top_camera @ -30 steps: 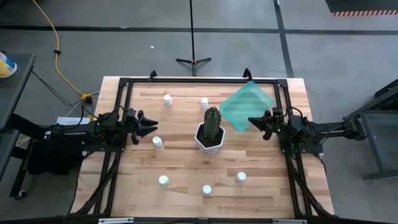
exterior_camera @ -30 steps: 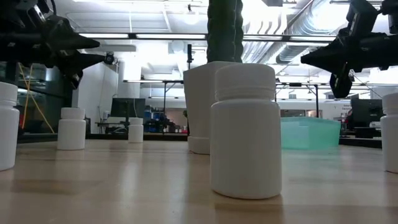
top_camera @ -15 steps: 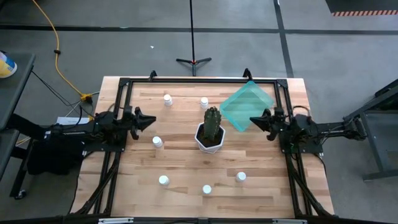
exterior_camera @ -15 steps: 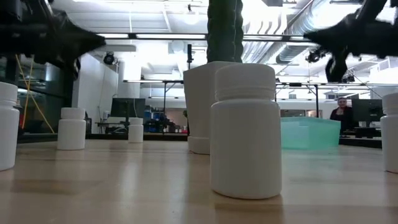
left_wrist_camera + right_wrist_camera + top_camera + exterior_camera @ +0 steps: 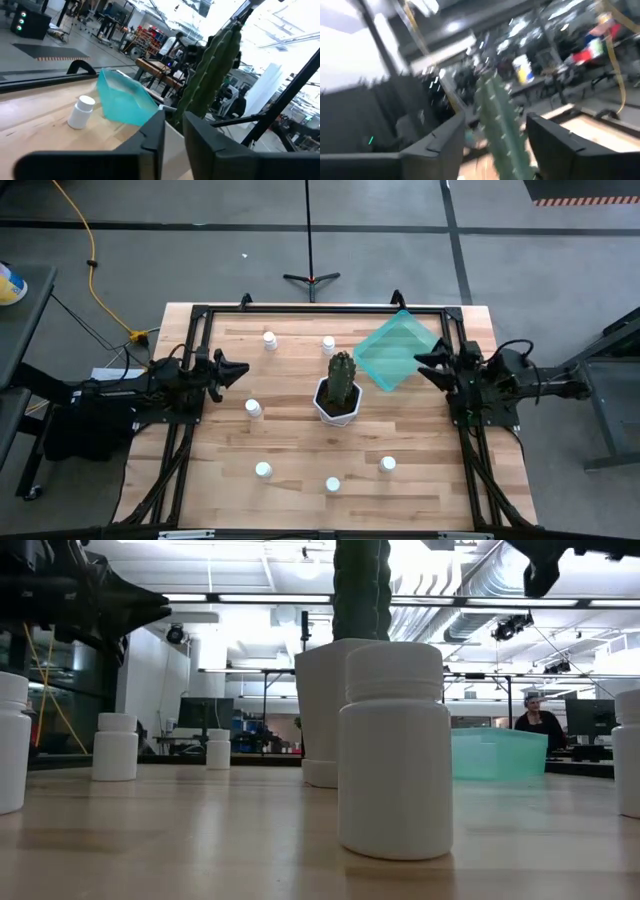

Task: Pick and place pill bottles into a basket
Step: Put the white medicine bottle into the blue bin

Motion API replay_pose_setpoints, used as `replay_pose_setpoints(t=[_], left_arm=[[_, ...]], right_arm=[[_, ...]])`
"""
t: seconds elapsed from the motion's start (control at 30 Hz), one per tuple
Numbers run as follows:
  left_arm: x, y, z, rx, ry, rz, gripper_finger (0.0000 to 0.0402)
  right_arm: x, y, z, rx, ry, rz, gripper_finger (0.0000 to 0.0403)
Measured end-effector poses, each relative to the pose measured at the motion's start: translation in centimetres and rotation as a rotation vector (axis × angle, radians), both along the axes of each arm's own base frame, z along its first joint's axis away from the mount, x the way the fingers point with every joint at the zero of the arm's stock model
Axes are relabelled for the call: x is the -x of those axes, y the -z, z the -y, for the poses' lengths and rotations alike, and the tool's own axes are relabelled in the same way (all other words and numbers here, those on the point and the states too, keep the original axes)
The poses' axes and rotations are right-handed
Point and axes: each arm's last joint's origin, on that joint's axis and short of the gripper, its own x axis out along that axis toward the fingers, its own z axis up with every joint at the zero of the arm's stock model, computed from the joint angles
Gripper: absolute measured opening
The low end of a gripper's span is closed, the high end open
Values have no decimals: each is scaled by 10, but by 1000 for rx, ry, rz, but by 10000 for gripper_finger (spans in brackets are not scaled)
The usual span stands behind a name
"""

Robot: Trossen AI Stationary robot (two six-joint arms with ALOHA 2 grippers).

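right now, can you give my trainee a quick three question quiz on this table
1. How many pill bottles stand on the table in the high view?
2. True or false: a bottle already lies in the teal basket.
3. What stands between the two arms? A) cactus pot B) mug C) box

Key: 1. six; 2. false, the basket looks empty; 3. A
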Motion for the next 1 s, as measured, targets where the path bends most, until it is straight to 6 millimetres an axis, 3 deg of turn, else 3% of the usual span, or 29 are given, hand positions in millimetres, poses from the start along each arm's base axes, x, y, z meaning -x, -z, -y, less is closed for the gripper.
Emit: replay_pose_setpoints(t=[0.2, 0.37, 0.6, 1.0], left_arm=[[0, 5, -2, 13, -74, -50, 141], [1, 4, -3, 14, -94, -47, 137], [1, 4, -3, 14, -104, -50, 127], [1, 6, -3, 31, -95, -59, 126]], right_arm=[[-4, -18, -5, -63, -30, -173, 217], [-17, -34, -13, -60, -46, -231, 199], [-33, -43, -29, -146, -103, -454, 179], [-69, -59, -75, -241, -215, -598, 167]])
